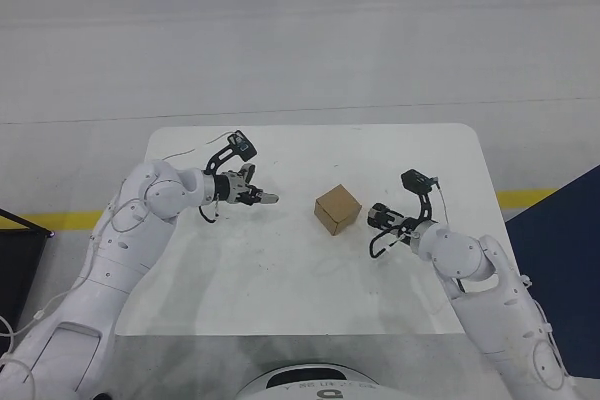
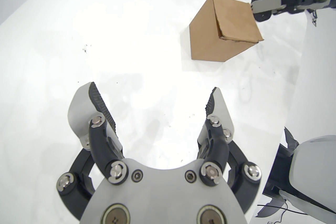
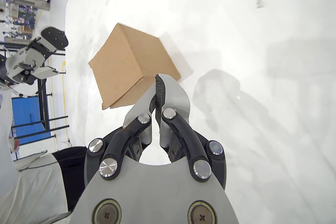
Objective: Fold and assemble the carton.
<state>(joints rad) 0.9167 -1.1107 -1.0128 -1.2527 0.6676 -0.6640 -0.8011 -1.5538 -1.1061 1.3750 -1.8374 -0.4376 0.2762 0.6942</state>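
A small brown carton (image 1: 337,209) stands as a closed cube near the middle of the white table (image 1: 280,290). One flap edge on its top sits slightly raised (image 2: 240,40). My left gripper (image 1: 263,197) hovers to the carton's left, apart from it, with its fingers (image 2: 99,104) spread open and nothing between them. My right gripper (image 1: 377,219) sits just right of the carton (image 3: 131,64), fingers pressed together (image 3: 158,93) and empty, the tips close to the box's side. The left wrist view also shows the right gripper (image 2: 265,5) behind the carton (image 2: 223,30).
The table's rounded corners and edges lie all around, with bare tabletop in front of and behind the carton. A blue panel (image 1: 580,250) stands to the right of the table. A black frame (image 1: 5,250) sits on the floor at the left.
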